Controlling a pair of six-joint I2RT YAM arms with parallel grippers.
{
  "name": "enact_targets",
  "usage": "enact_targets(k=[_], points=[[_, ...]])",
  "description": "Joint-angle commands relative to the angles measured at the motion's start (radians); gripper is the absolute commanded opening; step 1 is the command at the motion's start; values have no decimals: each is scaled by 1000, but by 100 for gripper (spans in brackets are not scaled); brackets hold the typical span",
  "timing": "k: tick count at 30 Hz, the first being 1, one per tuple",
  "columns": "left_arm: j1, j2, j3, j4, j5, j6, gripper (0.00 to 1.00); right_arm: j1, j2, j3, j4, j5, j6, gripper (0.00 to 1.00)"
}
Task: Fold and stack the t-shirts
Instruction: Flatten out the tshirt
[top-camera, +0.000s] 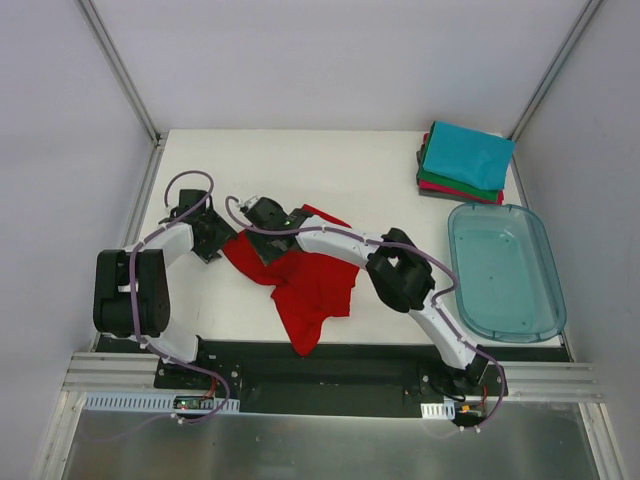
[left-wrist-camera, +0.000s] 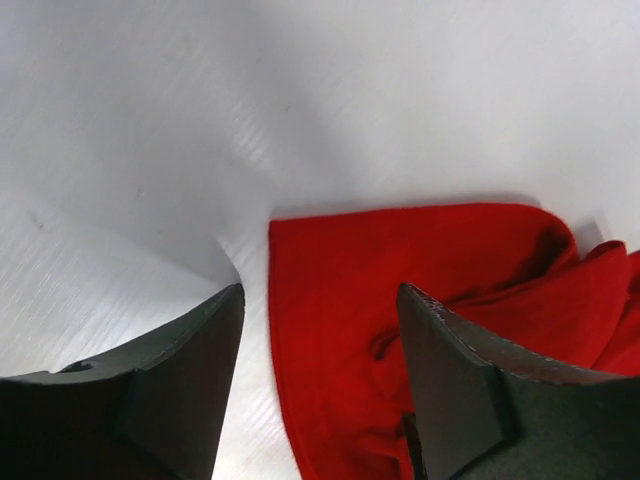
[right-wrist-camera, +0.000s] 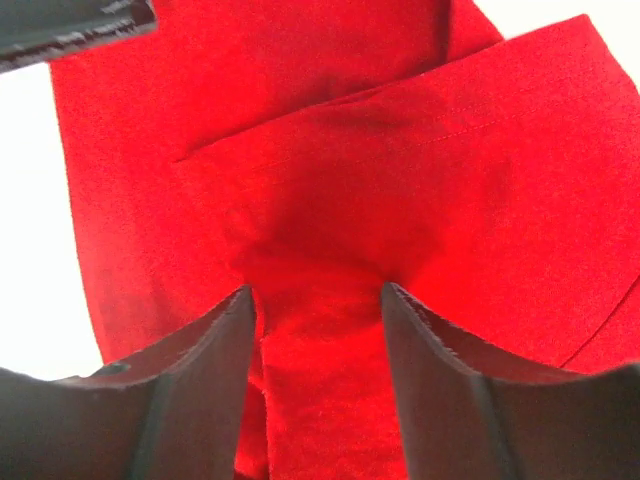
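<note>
Folding unfinished: red shirt (top-camera: 315, 285) lies crumpled under both jaws; left gripper (left-wrist-camera: 320, 295) spread astride its edge, right gripper (right-wrist-camera: 318, 295) straddles a pucker, grip unclear. Finished folded shirts (top-camera: 465, 155) stacked well beyond right jaws.

The left arm (top-camera: 130, 285) is seen folded at the elbow, the right arm (top-camera: 405, 275) stretched inward. The left gripper (left-wrist-camera: 320, 300) and right gripper (right-wrist-camera: 318, 295) are pointed downward, jaws parted.
</note>
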Motion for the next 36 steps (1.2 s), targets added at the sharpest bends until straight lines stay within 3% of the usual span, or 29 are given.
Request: enact_targets(k=[1,3,4,7,8,17,24,29,36], points=[[2,94,18,-23,15,26,59,-4,31,65,-18,39,5,47],[2,114,26,-22,38,25,53,-6,38,73,-20,53,5,37],[1,125,30,-22,51,28,45,-4,36,73,-20,71,10,31],[1,141,41,-22,60,45,3,-4,-1,61,-20,97,22,17],[1,138,38,-20,52,46,0,-6,-27,52,-17,102,20,15],[-1,-60,-8,-22,-32,83,0,-53,-433,-256,6,223,14,1],[1,-466,-2,-31,-69,98,0,-201,-907,-536,-41,301,-9,1],[1,-750,125,-43,-67,132,0,-234,-1177,-507,-79,318,-99,1],[1,-928,450,-97,-43,220,0,-233,-1390,-300,-181,196,-141,1]])
